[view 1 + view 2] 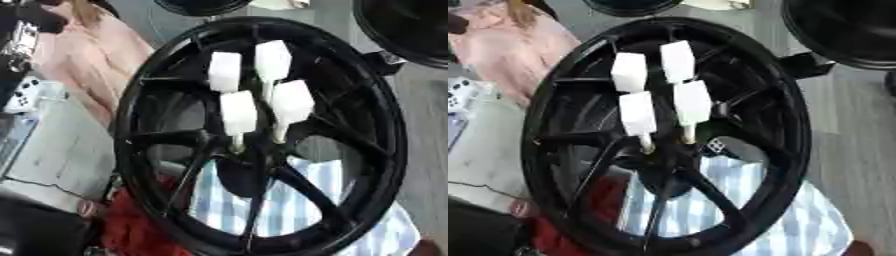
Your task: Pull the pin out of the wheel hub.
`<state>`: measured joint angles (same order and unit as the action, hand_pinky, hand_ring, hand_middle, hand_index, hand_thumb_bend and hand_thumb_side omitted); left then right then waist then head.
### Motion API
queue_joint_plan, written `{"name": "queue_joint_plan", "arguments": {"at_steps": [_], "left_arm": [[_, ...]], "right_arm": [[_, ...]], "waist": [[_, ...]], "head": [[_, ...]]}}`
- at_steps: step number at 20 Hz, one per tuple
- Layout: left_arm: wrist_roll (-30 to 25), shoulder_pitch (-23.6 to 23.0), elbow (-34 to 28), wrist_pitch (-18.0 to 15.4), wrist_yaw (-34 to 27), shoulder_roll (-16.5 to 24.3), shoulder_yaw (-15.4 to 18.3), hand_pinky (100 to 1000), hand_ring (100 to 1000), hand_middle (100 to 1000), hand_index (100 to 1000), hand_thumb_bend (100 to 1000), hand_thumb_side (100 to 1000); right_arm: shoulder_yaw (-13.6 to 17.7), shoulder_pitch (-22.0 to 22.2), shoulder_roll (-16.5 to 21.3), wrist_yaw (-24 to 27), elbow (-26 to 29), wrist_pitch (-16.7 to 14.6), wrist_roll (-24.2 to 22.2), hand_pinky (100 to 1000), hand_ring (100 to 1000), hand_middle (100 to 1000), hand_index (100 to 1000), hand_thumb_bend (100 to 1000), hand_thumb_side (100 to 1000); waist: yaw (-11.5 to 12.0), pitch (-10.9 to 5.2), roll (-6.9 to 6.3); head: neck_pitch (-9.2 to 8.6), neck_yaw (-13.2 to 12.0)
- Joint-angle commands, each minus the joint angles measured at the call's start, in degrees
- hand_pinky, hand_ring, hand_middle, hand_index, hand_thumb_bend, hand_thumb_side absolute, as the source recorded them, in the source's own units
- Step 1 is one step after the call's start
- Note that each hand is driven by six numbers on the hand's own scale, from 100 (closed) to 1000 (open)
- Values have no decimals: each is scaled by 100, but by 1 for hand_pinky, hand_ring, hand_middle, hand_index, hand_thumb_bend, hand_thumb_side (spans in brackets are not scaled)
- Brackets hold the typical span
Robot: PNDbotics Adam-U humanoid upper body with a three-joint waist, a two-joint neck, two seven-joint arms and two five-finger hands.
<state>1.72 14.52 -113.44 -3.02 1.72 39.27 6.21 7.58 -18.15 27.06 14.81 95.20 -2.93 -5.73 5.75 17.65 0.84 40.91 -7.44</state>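
At the centre of the black wheel hub, four white pins stand out toward you, each a blocky white head on a thin pale shank that runs down into the bolt holes around the hub's middle. You have two heads higher up, toward the rim, and two lower, nearer the centre; the lower-left one shows its shank most clearly. Judge them light and rigid, probably plastic, with flat faces that should give your fingers a steady purchase; the shanks look slim enough to bend or snap if you lever sideways, so take a head by its opposite flat sides and draw it straight along its own axis. The heads sit close together, so pick an outer one to keep from knocking its neighbours. Part of a robot hand shows at the top-left edge of the left eye view, but you cannot tell how the fingers of either hand stand. Behind the spokes lies blue-and-white checked cloth, with red fabric beside it at lower left.
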Motion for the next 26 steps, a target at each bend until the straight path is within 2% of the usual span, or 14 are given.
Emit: {"name": "queue_joint_plan", "arguments": {"at_steps": [1,9,16,21,26], "left_arm": [[-265,154,-115,-15,250,617,-45,712,695,722,837,100,722],[-1006,597,-98,83,516,1679,-292,716,708,719,836,100,719],[-2096,1557,-8,38,793,2469,-1118,723,734,731,840,100,692],[-3108,2269,64,-80,787,2653,-1745,735,756,744,847,100,721],[-4204,2999,440,-192,751,2523,-2300,742,768,745,855,100,788]], "right_arm": [[111,21,-4,-33,124,-25,83,893,780,757,767,378,268],[206,241,-112,-146,54,-60,208,894,780,757,767,374,275],[194,336,-106,-168,5,-36,203,894,780,757,768,373,281],[163,360,-60,-178,-25,-21,170,894,780,757,768,373,282],[127,367,-22,-196,-48,2,128,894,780,757,768,373,283]], "waist": [[6,-124,-16],[32,-159,-17],[-6,-191,-22],[-14,-212,-62],[3,-259,-110]], "head": [[-53,19],[-26,135],[-24,155],[16,177],[36,201]]}}
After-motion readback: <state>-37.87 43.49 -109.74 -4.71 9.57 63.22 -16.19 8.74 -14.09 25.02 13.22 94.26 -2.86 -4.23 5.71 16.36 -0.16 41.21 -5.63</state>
